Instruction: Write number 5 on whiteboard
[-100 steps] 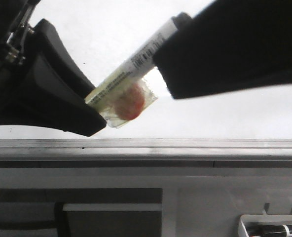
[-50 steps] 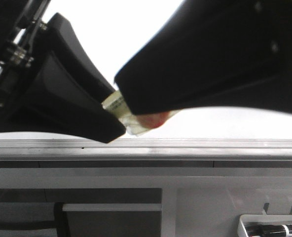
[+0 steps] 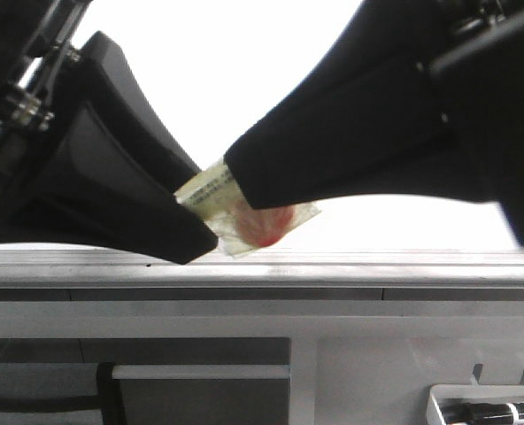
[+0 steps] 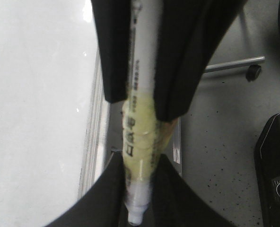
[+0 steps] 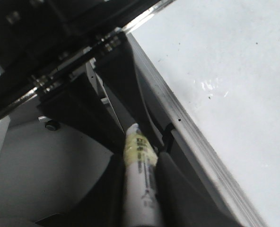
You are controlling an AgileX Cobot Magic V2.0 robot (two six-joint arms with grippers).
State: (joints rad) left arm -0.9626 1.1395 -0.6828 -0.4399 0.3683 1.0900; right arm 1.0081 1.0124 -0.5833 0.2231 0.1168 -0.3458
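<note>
White and glossy, the whiteboard (image 5: 234, 85) lies flat with its grey metal edge strip (image 3: 262, 266) toward the camera; no number 5 shows on what can be seen of it. Both hands meet just above that edge: the left hand (image 3: 169, 221) and the right hand (image 3: 244, 181) each pinch the same marker (image 4: 140, 142), its barrel wrapped in yellowed tape. This looks like uncapping or passing the pen, so writing has not begun. Next, one hand must free the tip, then carry it down onto the board.
</note>
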